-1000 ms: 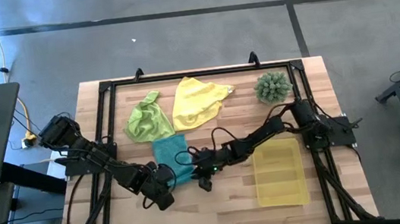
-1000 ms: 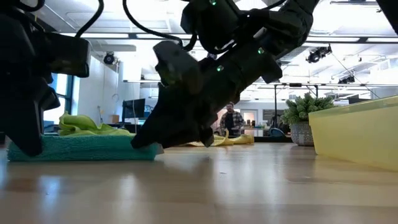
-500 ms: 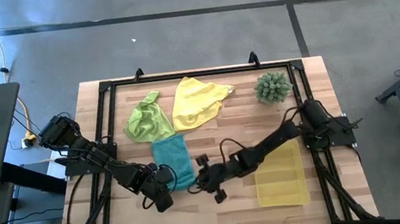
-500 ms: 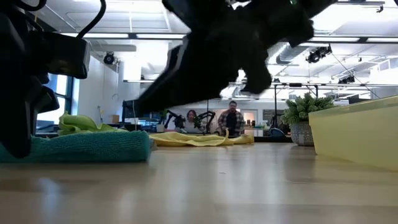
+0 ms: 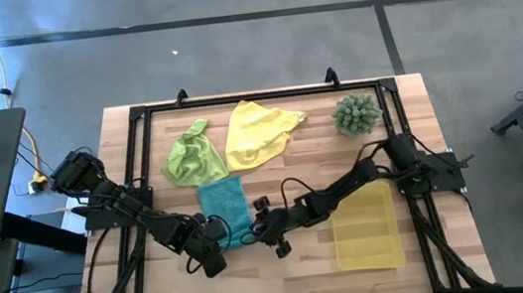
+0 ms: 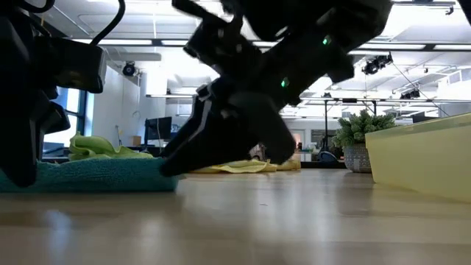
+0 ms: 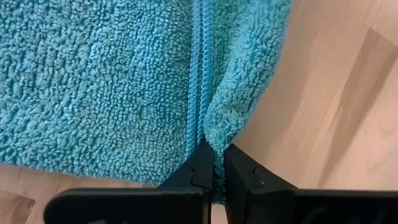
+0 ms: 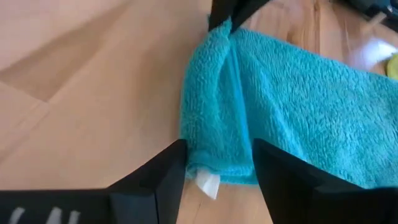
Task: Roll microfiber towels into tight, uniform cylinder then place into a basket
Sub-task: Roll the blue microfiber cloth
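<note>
The teal towel [image 5: 224,209] lies flat on the table, its near edge folded over into a thick lip [image 8: 214,124]. My left gripper [image 7: 216,163] is shut on that lip at its left end [image 5: 218,234]. My right gripper [image 8: 219,155] is open at the lip's right end [image 5: 255,229], one finger on each side of the corner with the white tag [image 8: 208,182]. The lime green towel [image 5: 193,157] and the yellow towel [image 5: 260,134] lie crumpled farther back. The yellow basket [image 5: 364,226] sits at the near right. My left gripper pinches the folded-over near edge of the teal towel [image 7: 214,140] between its two fingers, beside the stitched hem [image 7: 198,93]. The fingers come steeply from above. The towel lies on the table, slack. My right gripper: I cannot tell whether its fingers [image 8: 174,165] touch the towel.
A spiky green plant [image 5: 355,113] stands at the far right of the table. A black frame [image 5: 236,100] runs around the work area. Bare wood [image 5: 287,273] lies in front of the towel and left of the basket. People show in the room behind.
My right gripper pulled back toward the near edge and up off the towel, rolled its wrist, then came back down at the folded edge's right end with its fingers wider apart. The teal towel's right end has sunk a little flatter.
</note>
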`<state>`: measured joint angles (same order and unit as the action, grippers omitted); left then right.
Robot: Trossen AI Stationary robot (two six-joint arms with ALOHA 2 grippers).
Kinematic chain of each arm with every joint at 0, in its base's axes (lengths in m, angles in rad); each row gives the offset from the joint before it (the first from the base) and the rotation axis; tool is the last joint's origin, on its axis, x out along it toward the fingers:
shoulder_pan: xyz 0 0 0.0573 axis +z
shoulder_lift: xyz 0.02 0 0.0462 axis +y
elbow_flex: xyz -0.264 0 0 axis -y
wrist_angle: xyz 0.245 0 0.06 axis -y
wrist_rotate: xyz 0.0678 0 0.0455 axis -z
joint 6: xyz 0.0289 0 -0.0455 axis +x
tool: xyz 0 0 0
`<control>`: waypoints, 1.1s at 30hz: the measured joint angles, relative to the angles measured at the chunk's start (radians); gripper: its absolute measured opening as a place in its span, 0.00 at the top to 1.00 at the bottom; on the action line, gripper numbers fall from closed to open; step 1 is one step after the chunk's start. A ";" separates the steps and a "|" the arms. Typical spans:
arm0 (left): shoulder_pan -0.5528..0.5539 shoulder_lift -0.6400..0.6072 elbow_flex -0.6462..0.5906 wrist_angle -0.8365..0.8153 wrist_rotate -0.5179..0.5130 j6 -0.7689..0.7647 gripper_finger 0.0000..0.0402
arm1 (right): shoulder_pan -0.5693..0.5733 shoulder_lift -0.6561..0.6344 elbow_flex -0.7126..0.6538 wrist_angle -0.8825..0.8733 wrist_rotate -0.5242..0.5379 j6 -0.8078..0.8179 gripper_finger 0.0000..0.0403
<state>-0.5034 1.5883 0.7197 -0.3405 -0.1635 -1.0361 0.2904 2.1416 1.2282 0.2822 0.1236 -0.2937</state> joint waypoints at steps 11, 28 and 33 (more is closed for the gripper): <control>0.000 0.000 0.000 0.001 0.000 0.005 0.98 | -0.022 0.050 0.002 0.044 -0.101 -0.039 0.65; 0.000 0.003 -0.001 0.080 0.098 0.008 0.97 | -0.054 0.056 0.001 0.093 -0.377 0.547 0.96; 0.001 0.003 -0.001 0.117 0.180 -0.010 0.98 | -0.066 0.056 0.001 0.161 -0.470 0.756 0.99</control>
<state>-0.5020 1.5909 0.7189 -0.2237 0.0169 -1.0458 0.2246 2.1975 1.2289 0.4429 -0.3461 0.4620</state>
